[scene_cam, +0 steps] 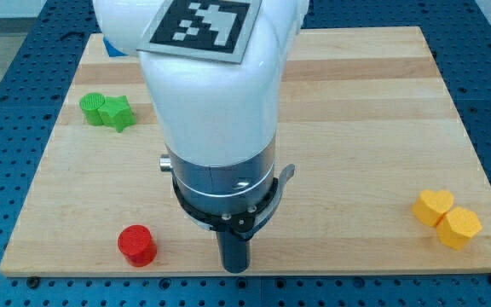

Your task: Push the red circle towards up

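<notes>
The red circle (136,245) is a short red cylinder lying near the bottom left of the wooden board (373,136). My tip (235,269) is at the bottom edge of the board, to the right of the red circle and about level with its lower edge, apart from it. The white arm body hides the middle and top of the board.
Two green blocks (107,111), one a star shape, touch each other at the left. A yellow heart (434,206) and a yellow hexagon (459,227) touch at the right. A blue block (113,46) peeks out beside the arm at the top left. Blue perforated table surrounds the board.
</notes>
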`<control>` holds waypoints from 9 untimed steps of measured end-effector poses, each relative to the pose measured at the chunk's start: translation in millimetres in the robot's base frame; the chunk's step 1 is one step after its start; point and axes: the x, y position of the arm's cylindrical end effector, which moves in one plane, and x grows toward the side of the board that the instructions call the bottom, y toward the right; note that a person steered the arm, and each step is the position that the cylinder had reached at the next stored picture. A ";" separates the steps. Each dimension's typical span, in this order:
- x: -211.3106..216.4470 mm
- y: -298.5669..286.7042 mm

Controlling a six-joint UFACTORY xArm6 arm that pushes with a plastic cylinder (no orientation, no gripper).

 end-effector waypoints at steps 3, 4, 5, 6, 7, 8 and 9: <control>-104.0 -40.3; -100.0 -113.4; -92.3 -175.0; -73.5 -229.7; -14.1 -236.7; -0.9 -226.3; 0.0 -171.8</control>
